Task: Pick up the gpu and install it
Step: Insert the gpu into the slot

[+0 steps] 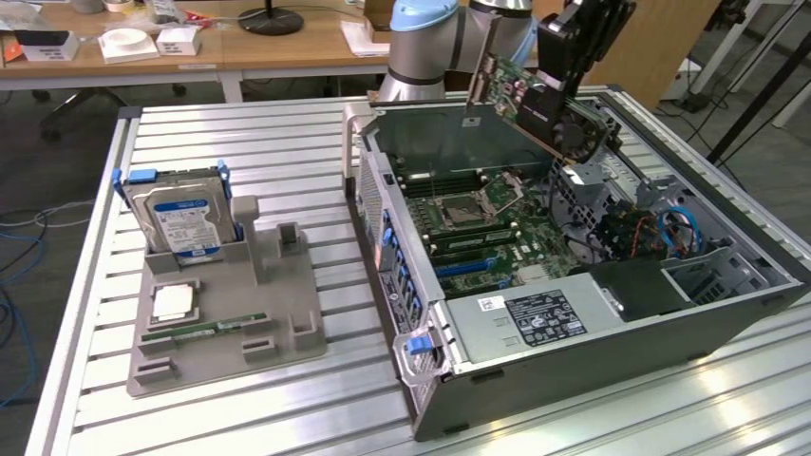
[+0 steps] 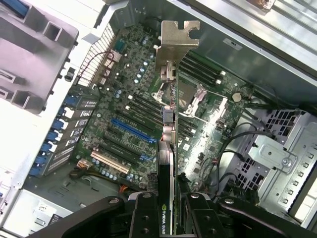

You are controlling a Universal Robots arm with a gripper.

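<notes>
Exterior view: we've got the gpu (image 1: pixel 514 85) clamped in the claw (image 1: pixel 573 57), tilted in the air over the open PC case (image 1: pixel 386 237), not seated. Wrist view: claw (image 2: pixel 169 210) pinches the card's faces, silver bracket (image 2: pixel 176 44) left free above the motherboard (image 2: pixel 114 99), likely for slot alignment

The gpu (image 1: pixel 535 95) hangs above the motherboard (image 1: pixel 481 228) in the case (image 1: pixel 609 353).
</notes>
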